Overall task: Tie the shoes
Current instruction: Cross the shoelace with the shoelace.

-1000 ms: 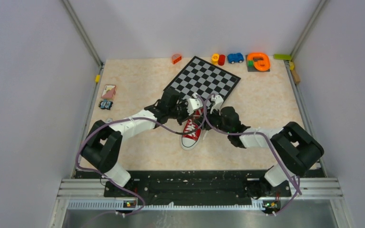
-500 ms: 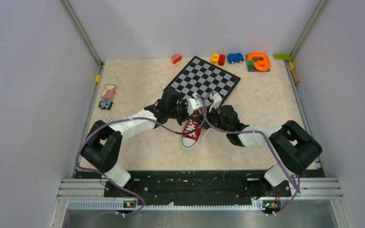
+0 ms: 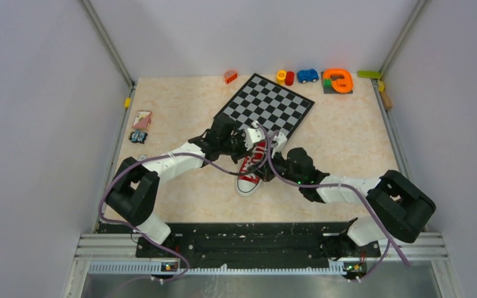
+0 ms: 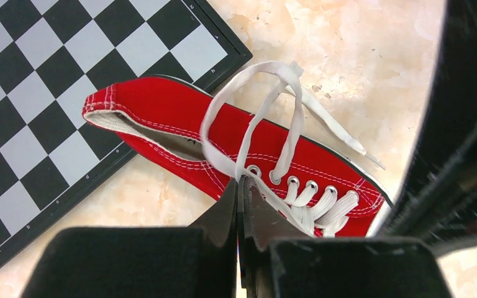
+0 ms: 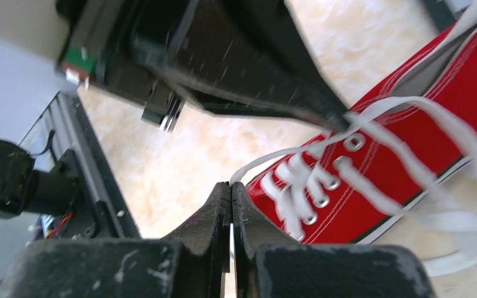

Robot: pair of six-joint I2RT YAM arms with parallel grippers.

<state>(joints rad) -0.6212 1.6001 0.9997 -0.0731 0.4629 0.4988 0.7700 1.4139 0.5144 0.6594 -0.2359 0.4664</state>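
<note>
The two arms reach in from the near edge of the table (image 3: 348, 143) and meet over its middle. There the red sneaker (image 3: 250, 171) lies with its white toe cap (image 3: 246, 184) pointing near and its heel pointing far. The heel rests on the near edge of the chessboard (image 3: 267, 102).

The right hand (image 5: 231, 186) comes in low on the right of the shoe, beside the eyelets. Its fingers are pressed flat together, and a strand of the white laces (image 5: 310, 177) runs straight out from their tips towards the top eyelets, so it pinches that strand. The left hand (image 4: 239, 186) is over the top eyelets from the left. It is also fully closed, nipping the laces where a loose loop rises and arches over the shoe's opening. Another lace end trails onto the table on the right of the shoe.

Past the shoe the chessboard sits turned cornerwise. On the left of the table lie a pink card (image 3: 141, 118) and a small dark item (image 3: 138, 136). Along the far edge stand an orange block (image 3: 230, 76), a yellow and red piece (image 3: 285, 77), a blue toy car (image 3: 307, 75) and an orange curved toy (image 3: 338, 81).
</note>
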